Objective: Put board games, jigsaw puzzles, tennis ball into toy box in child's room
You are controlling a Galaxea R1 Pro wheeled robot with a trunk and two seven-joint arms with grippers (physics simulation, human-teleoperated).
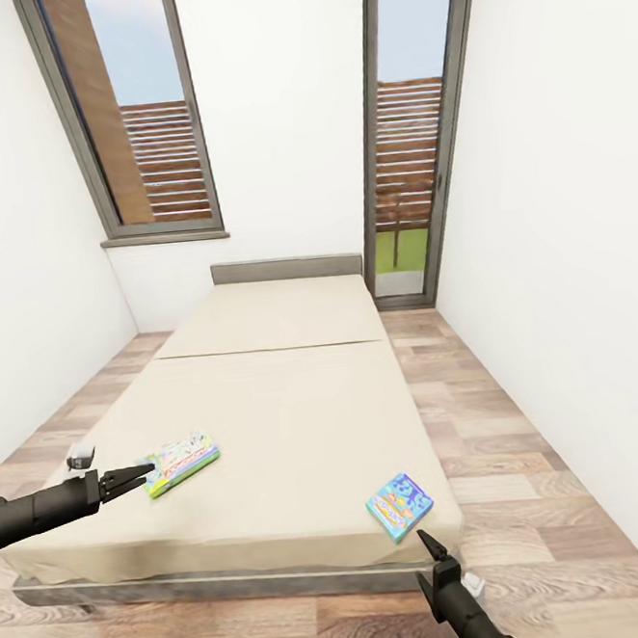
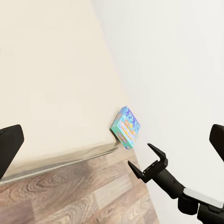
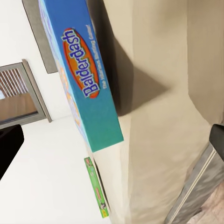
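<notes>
Two board games lie on the bed point(image 1: 287, 399) near its foot. The green and yellow one point(image 1: 180, 461) is on the left part of the mattress, and my left gripper point(image 1: 139, 476) hovers open just left of it, fingertips almost at its corner. The smaller blue one point(image 1: 400, 505), lettered "Balderdash" point(image 3: 88, 79), sits at the right foot corner. My right gripper point(image 1: 431, 544) is open just below that corner, off the mattress edge. The right wrist view also catches the green game point(image 3: 98, 189) beyond the blue box. The table, toy box, jigsaw puzzles and tennis ball are out of view.
The bed fills most of a narrow white-walled room. Strips of wood-plank floor point(image 1: 507, 419) run along both sides of it. A grey headboard point(image 1: 286, 269) stands at the far end, with a window point(image 1: 141, 112) and a glass door point(image 1: 411, 156) behind.
</notes>
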